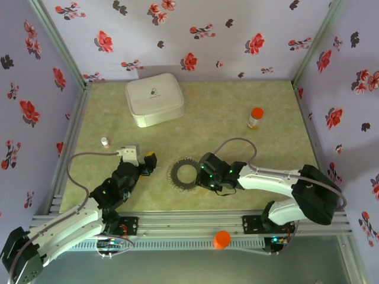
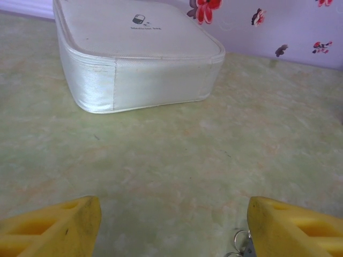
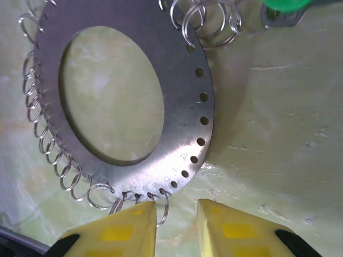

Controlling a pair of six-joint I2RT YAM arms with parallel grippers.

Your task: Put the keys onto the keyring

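The keyring (image 3: 185, 107), a flat grey plate with a wide centre hole, lies flat on the worktop (image 3: 278, 139). Wire loops (image 3: 206, 24) are threaded through much of its rim, and a run of holes on one side is empty. The green-headed key (image 3: 283, 5) lies just beyond the plate's far edge, near a cluster of loops but not hooked on.

The right end effector (image 3: 177, 227) sits at the plate's near rim, its yellow fingers drawn close with a narrow gap between them and nothing clearly pinched. One loop touches the inner edge of a finger. The left end effector (image 2: 171, 230) is spread wide over bare worktop. A small split ring with a scrap of metal (image 2: 240, 241) lies just beside one finger, not between the two. Whether that is the yellow-headed key I cannot tell.

Likely risks:
- The right fingers may nip a loose loop rather than the plate, so the plate swings or skids.
- A skidding plate could shove the green key away.
- If the left fingers come together here, they may miss the small ring or flick it aside.

Count:
- one keyring
- one key plainly seen
- two end effectors
- one white zipped case (image 2: 139, 59)
- one orange-capped bottle (image 1: 255, 117)
- one small white vial (image 1: 105, 142)
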